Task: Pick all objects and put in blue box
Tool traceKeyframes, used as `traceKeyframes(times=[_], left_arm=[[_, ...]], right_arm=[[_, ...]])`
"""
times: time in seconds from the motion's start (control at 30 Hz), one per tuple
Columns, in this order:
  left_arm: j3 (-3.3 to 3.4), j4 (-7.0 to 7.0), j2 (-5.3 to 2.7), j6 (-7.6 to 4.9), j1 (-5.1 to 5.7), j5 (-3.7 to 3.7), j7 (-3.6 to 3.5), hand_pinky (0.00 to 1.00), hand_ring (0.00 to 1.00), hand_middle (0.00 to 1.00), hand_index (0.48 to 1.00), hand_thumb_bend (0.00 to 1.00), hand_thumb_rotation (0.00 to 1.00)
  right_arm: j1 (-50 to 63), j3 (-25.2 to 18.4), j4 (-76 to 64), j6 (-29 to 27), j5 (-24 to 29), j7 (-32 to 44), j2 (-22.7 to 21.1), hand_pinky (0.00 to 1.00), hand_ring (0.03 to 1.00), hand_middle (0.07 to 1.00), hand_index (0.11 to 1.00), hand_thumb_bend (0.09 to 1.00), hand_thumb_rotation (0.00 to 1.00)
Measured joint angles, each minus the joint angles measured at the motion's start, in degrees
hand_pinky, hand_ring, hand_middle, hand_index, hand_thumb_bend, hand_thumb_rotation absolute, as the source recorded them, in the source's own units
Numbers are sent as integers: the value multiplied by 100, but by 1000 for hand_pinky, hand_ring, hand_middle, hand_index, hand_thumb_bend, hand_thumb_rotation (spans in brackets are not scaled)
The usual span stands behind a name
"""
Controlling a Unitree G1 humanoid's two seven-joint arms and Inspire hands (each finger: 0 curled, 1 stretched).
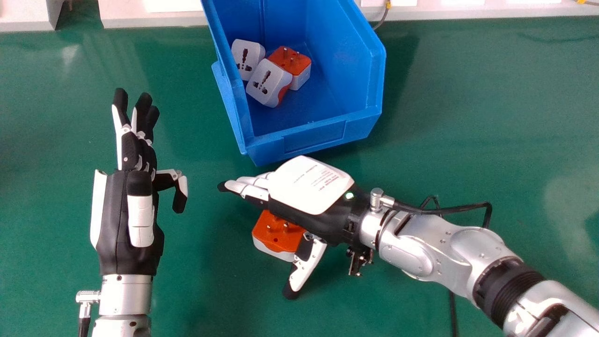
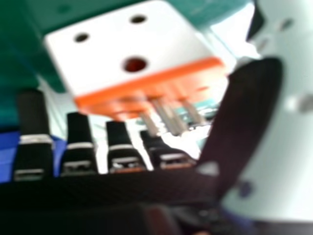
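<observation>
My right hand (image 1: 309,187) hovers over an orange and white plug adapter (image 1: 281,236) on the table, covering part of it in the head view. Its fingers are extended towards the left, and the thumb stands apart on the near side. In the right hand view the adapter (image 2: 132,54) shows a white side and metal pins, with the hand (image 2: 124,147) open around it. The blue box (image 1: 313,135) holds an orange adapter (image 1: 299,68) and two white-faced ones (image 1: 269,83) (image 1: 247,57). My left hand (image 1: 131,206) is at the left, away from the adapters.
The box stands just beyond my right hand on the green table (image 1: 210,290). A black cable (image 1: 440,210) runs along my right wrist. White and grey fixtures (image 1: 154,14) line the far edge.
</observation>
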Motion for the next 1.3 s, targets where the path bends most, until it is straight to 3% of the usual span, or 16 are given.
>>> traceKeyframes(times=[0.1, 0.2, 0.27, 0.3, 0.33, 0.37, 0.53, 0.73, 1.1, 1.3], left_arm=[[3, 0, -1, 0, 0, -1, 2, 0, 1000, 1000, 959, 1000, 1000], [1, 0, -1, 0, 0, 1, 6, 0, 1000, 1000, 960, 1000, 1000], [1, 0, -1, 0, 0, 2, 15, 0, 1000, 1000, 960, 1000, 1000], [2, 0, -1, 0, 0, 2, 23, 0, 1000, 1000, 960, 1000, 1000], [2, 0, -1, 0, -1, 1, 38, 0, 1000, 1000, 960, 1000, 1000], [2, 0, -1, 0, -1, 1, 45, 0, 1000, 1000, 961, 1000, 1000], [1, 0, 2, 0, -1, 0, 44, 0, 1000, 1000, 961, 1000, 1000], [1, 0, 5, 2, -8, -3, 37, 0, 1000, 1000, 961, 1000, 1000], [2, 0, 14, 4, -48, -3, 26, 0, 1000, 1000, 961, 1000, 1000], [2, 1, 21, 6, -77, -14, -53, 0, 1000, 1000, 960, 1000, 1000]], right_arm=[[80, -34, 198, -163, 89, -374, 17, 672, 848, 902, 939, 1000, 279], [101, -37, 374, -303, 124, -593, 24, 604, 718, 772, 796, 927, 143], [100, -43, 443, -410, 168, -654, 30, 604, 718, 772, 796, 927, 143], [100, -43, 454, -481, 194, -671, 40, 582, 680, 734, 735, 844, 137], [97, -42, 460, -529, 196, -712, 58, 582, 680, 734, 735, 844, 137], [89, -39, 469, -564, 191, -735, 64, 553, 637, 684, 687, 781, 110], [71, 1, 525, -710, 170, -847, 59, 466, 517, 591, 610, 650, 56], [43, 40, 576, -734, 133, -888, 48, 426, 459, 551, 565, 583, 28], [16, 50, 570, -861, 117, -895, -22, 408, 423, 529, 535, 542, 11], [9, 50, 568, -897, 102, -896, -34, 402, 412, 521, 523, 528, 5]])
